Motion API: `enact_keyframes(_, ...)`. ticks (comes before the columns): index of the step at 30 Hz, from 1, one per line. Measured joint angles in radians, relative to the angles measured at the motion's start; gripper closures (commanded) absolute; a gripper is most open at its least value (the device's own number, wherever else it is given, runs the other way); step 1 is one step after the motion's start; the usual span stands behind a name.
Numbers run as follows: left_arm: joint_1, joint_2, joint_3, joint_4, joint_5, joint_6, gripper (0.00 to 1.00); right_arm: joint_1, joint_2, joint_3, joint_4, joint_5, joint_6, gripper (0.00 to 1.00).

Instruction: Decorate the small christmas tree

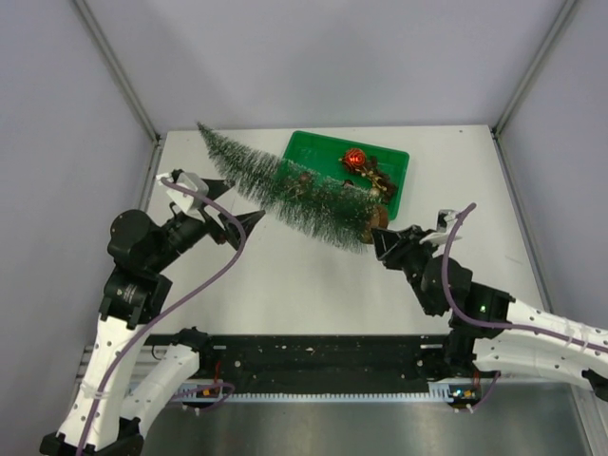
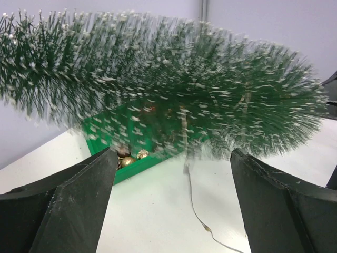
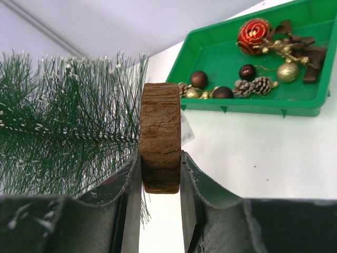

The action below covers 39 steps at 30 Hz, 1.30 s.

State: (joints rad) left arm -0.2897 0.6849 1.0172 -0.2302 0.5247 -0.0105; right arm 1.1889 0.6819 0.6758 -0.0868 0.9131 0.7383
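The small christmas tree is held off the table, lying tilted with its tip toward the back left. My right gripper is shut on its round wooden disc base, one finger on each flat face. The bristles fill the top of the left wrist view. My left gripper is open and empty, just left of the tree's middle, below the bristles. A green tray behind the tree holds a red ornament, dark and gold balls and pine cones.
A thin wire hangs from the tree above the white table. Grey walls with metal frame posts enclose the table on left, back and right. A black rail runs along the near edge between the arm bases.
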Motion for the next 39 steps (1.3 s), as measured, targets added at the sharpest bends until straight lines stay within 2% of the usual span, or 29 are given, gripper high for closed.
enact_keyframes(6,0.0,0.001,0.0,-0.002,-0.003,0.016,0.04,0.001,-0.102,-0.119,0.101,-0.114,-0.001,1.0)
enact_keyframes(9,0.0,0.0,0.0,-0.004,-0.003,0.031,0.09,0.002,-0.187,-0.178,0.117,-0.162,0.018,1.0)
enact_keyframes(12,0.0,-0.002,0.0,-0.004,-0.007,0.039,0.27,0.002,-0.272,-0.223,0.125,-0.197,0.04,1.0)
enact_keyframes(14,0.0,-0.002,0.0,-0.002,-0.018,0.038,0.47,0.002,-0.324,-0.24,0.125,-0.216,0.054,1.0)
enact_keyframes(17,0.001,-0.001,0.0,-0.002,-0.029,0.03,0.68,0.002,-0.373,-0.258,0.133,-0.233,0.08,1.0)
enact_keyframes(20,0.002,-0.002,0.002,0.0,-0.036,0.021,0.73,0.002,-0.409,-0.284,0.147,-0.235,0.102,1.0)
enact_keyframes(26,0.002,0.0,0.016,0.0,-0.047,-0.027,1.0,0.002,-0.366,-0.284,0.15,-0.266,0.104,1.0)
enact_keyframes(33,0.003,0.0,0.051,0.014,-0.064,-0.072,1.0,0.002,-0.333,-0.284,0.154,-0.304,0.102,1.0)
enact_keyframes(39,0.006,0.008,0.074,0.029,-0.096,-0.078,1.0,0.003,-0.364,-0.303,0.201,-0.423,0.075,1.0)
